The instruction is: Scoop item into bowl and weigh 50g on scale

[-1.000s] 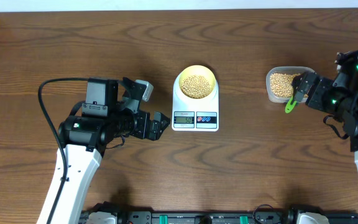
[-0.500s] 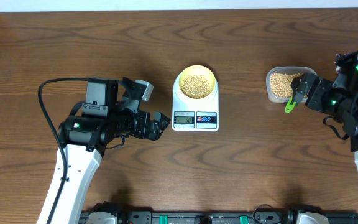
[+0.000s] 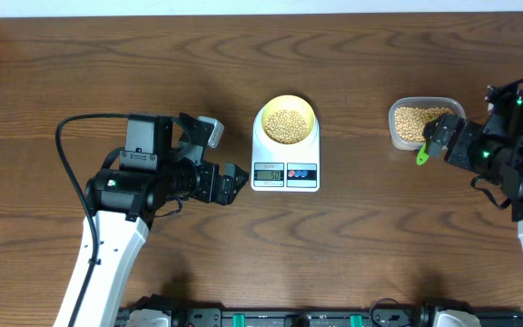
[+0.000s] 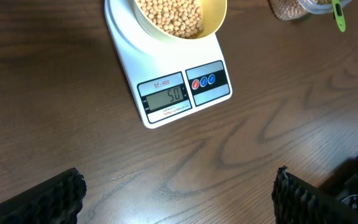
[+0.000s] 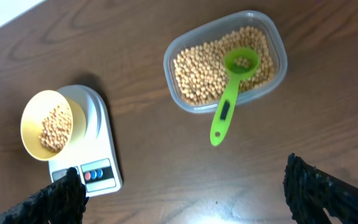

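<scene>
The scale [image 3: 285,154] sits at the middle of the worktop [image 3: 352,236]. In the overhead view its long axis runs from 12 to 6 o'clock, with the display and the red and blue buttons at the 6 o'clock end. It is a white, smooth, rounded rectangle, and in the left wrist view the grey display reads 50. The bowl [image 3: 287,123] is pale yellow, round and shallow. It rests upright on the scale's 12 o'clock end and holds a heap of beans [image 3: 286,124], small, round and tan.

At 3 o'clock from the scale, well apart, a clear rounded-rectangular tub [image 3: 416,123] holds more beans. A green plastic scoop [image 5: 229,93] lies in it. Its round cup rests on the beans, and its handle crosses the rim toward 7 o'clock in the right wrist view.

The left arm's white link rises from the 6 o'clock edge and its black wrist turns toward 3 o'clock. The left end effector [image 3: 234,184] lies just beside the scale's display end without touching it. Its ribbed black fingers [image 4: 36,199] are spread wide and hold nothing.

The right arm comes in from the 3 o'clock edge. The right end effector [image 3: 439,136] points toward 9 o'clock over the tub's near corner, spread wide and holding nothing.

The worktop is dark brown wood with a bold grain.
</scene>
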Motion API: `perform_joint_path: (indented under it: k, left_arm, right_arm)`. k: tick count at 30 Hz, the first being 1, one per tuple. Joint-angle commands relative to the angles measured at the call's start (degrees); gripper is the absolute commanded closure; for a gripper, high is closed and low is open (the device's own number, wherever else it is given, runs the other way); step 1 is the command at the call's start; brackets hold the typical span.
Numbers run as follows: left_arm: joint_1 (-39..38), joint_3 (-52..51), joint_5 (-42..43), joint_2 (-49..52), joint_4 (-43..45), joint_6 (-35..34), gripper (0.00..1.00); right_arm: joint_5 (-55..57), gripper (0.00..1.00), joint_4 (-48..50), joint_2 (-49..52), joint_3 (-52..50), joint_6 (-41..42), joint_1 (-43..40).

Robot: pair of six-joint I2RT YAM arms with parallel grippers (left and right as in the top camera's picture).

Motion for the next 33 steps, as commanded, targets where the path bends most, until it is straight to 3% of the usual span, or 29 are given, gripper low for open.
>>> perform_joint_path:
  k: [1, 10, 22, 33]
  left_arm:
    - [-0.1, 0.1, 0.9, 0.0, -0.1, 1.0, 0.02]
    - [-0.1, 0.1, 0.9, 0.0, -0.1, 1.0, 0.02]
    - [-0.1, 0.1, 0.9, 0.0, -0.1, 1.0, 0.02]
    - [-0.1, 0.1, 0.9, 0.0, -0.1, 1.0, 0.02]
  right_arm:
    - [-0.2, 0.01, -0.5, -0.6, 0.2, 0.6, 0.1]
    - [0.7, 0.01, 0.1, -2.9, 0.1, 0.5, 0.3]
    - [2.0, 0.01, 4.6, -13.8, -1.9, -2.5, 1.1]
    - [2.0, 0.01, 24.0, -30.8, -25.6, -5.1, 3.6]
